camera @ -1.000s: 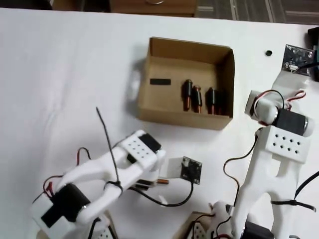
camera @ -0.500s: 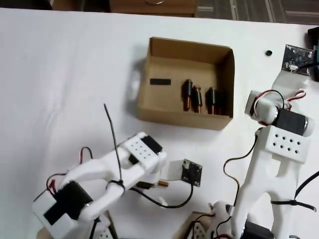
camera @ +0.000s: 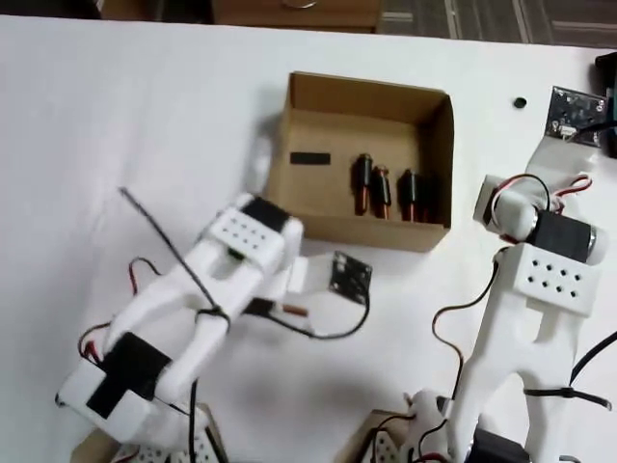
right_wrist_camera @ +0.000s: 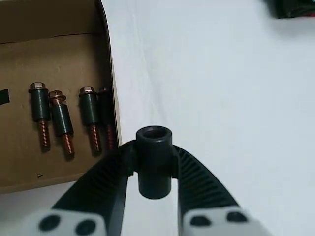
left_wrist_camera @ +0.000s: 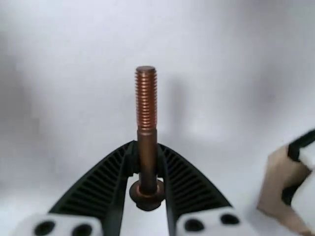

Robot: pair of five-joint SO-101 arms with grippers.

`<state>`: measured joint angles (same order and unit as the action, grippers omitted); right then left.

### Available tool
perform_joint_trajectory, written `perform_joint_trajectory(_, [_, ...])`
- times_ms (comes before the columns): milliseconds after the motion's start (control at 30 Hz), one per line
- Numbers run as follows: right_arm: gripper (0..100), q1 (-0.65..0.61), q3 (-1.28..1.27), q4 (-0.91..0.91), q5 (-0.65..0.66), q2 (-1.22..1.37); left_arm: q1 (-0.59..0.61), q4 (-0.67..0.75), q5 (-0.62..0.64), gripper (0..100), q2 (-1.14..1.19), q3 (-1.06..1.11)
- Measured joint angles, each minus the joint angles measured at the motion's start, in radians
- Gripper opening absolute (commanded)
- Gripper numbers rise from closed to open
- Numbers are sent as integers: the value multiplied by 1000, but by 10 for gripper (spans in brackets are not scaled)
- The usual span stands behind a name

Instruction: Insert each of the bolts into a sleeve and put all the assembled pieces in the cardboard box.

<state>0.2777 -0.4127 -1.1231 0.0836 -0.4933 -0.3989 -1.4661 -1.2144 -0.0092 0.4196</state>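
Observation:
My left gripper (left_wrist_camera: 146, 147) is shut on a copper bolt (left_wrist_camera: 146, 108) just above its flanged head, with the threaded end pointing away over the white table. In the high view this bolt (camera: 292, 311) sticks out of the left gripper (camera: 270, 308) a short way in front of the cardboard box (camera: 359, 234). Between the fingers of my right gripper (right_wrist_camera: 153, 147) is a black sleeve (right_wrist_camera: 153, 164), gripped upright with its bore open at the top. It is to the right of the box (right_wrist_camera: 109, 64). Several assembled pieces (right_wrist_camera: 61, 125) lie side by side in the box (camera: 382, 193).
A black rectangle (camera: 309, 159) lies on the box floor at its left. A small black object (camera: 520, 101) sits on the table at the far right. The right arm's white body (camera: 540, 289) stands right of the box. Brown cardboard (left_wrist_camera: 278, 189) shows near the left gripper.
The left arm has swung up and to the left toward the box, carrying the bolt with it. The right arm has kept still.

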Motion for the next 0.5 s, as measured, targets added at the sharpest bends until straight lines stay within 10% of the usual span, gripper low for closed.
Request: perform_joint_trajectory(500, [20,0,0,-25,0,0,64,-212,-161,20,0,-161])
